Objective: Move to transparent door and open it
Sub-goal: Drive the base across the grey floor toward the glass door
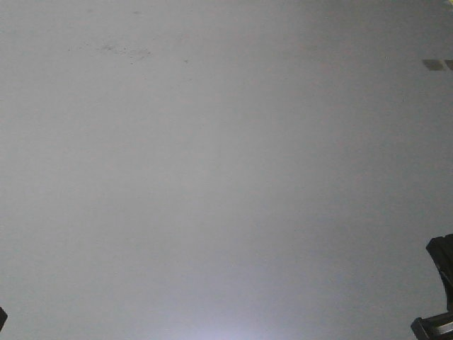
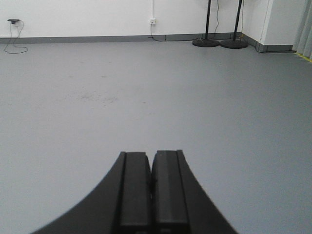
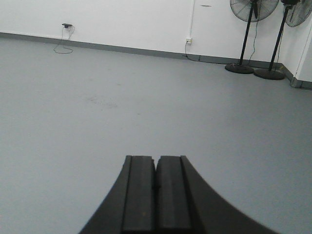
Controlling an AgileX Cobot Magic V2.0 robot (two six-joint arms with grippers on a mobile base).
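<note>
Left claw (image 2: 151, 165) and right claw (image 3: 156, 165), both pressed together and empty, face open grey floor (image 2: 195, 97); no transparent door shows beyond them, so best turn the base slowly until it comes into view.

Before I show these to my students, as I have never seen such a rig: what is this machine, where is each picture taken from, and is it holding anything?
It is a wheeled robot with two arms, each ending in a two-fingered gripper. The front view looks down at bare grey floor; the dark piece at its right edge is probably part of an arm. The other two views come from cameras on the wrists. The left gripper and the right gripper both show black fingers pressed together, holding nothing. Beyond them lie the same floor, a white wall and two standing fans. The transparent door it should open is in none of these pictures.
</note>
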